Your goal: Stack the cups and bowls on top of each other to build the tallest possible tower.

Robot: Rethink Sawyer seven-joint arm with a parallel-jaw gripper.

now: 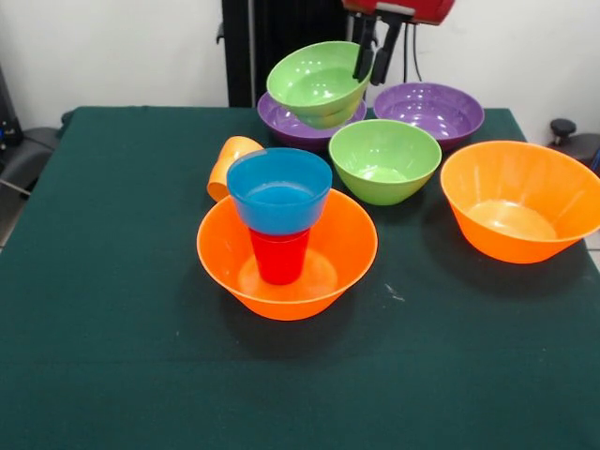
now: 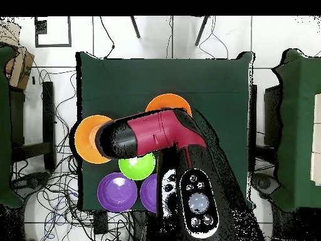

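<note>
- The hand (image 1: 372,64) comes down from the red arm (image 2: 153,135) with its two dark fingers clamped over the rim of a green bowl (image 1: 317,84), one finger inside the rim and one outside.
- That glossy plastic bowl hangs lifted and tilted, its mouth turned partly toward the camera, above a purple bowl (image 1: 286,124) at the back of the bench (image 1: 112,356).
- A second purple bowl (image 1: 429,111), wide and shiny, sits upright just beside it.
- Another green bowl (image 1: 382,159), round and smooth, stands upright in front of the two purple ones.
- The tower (image 1: 284,239) stands near the middle of the dark green cloth: a large orange bowl (image 1: 352,251) as base, a red cup (image 1: 279,256) set mouth-up in it with its long axis upright, and a blue bowl (image 1: 278,190) sitting mouth-up on top.
- An orange cup (image 1: 228,161) lies on its side behind the tower, its long axis roughly level and its mouth end hidden behind the blue bowl.
- A second large orange bowl (image 1: 520,199), faintly ribbed inside, rests upright well apart at the bench edge.
</note>
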